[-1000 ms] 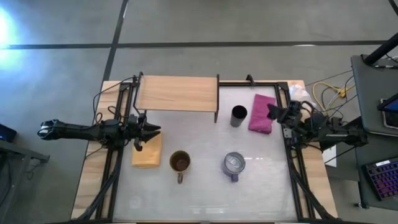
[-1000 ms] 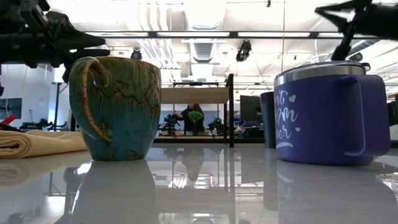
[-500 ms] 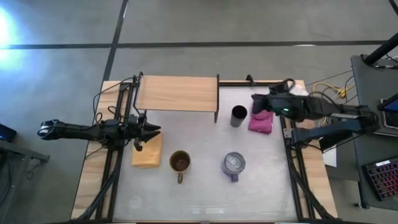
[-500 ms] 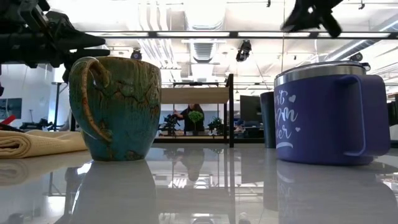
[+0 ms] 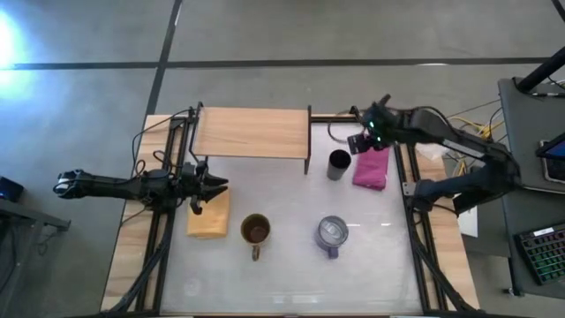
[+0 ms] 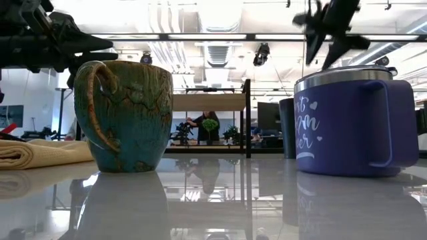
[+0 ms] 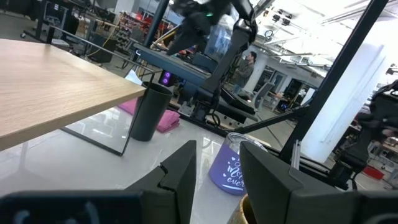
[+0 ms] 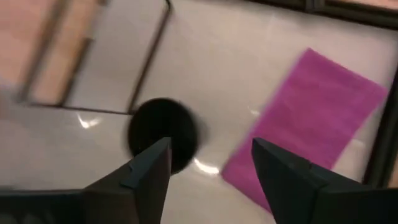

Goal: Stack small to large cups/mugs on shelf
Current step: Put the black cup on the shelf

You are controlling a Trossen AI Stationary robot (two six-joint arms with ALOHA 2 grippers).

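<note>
Black cup (image 5: 338, 164), smallest of three, stands on the counter (image 5: 291, 265) beside the wooden shelf (image 5: 251, 132) and pink cloth (image 5: 372, 167), first in line for stacking. Right claw (image 8: 208, 163) hangs between it and the cloth, fingers about half open. Olive mug (image 5: 255, 231) and purple mug (image 5: 332, 234) wait nearer the front; left claw (image 5: 208, 186), also parted, idles over the yellow pad (image 5: 209, 217).

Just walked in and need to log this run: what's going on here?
The right hand, open, hovers above the table between the black cup and the pink cloth, holding nothing. The left hand waits open at the table's left edge, over the yellow pad. The olive-brown mug and the purple mug stand on the table; the shelf holds nothing yet.
</note>
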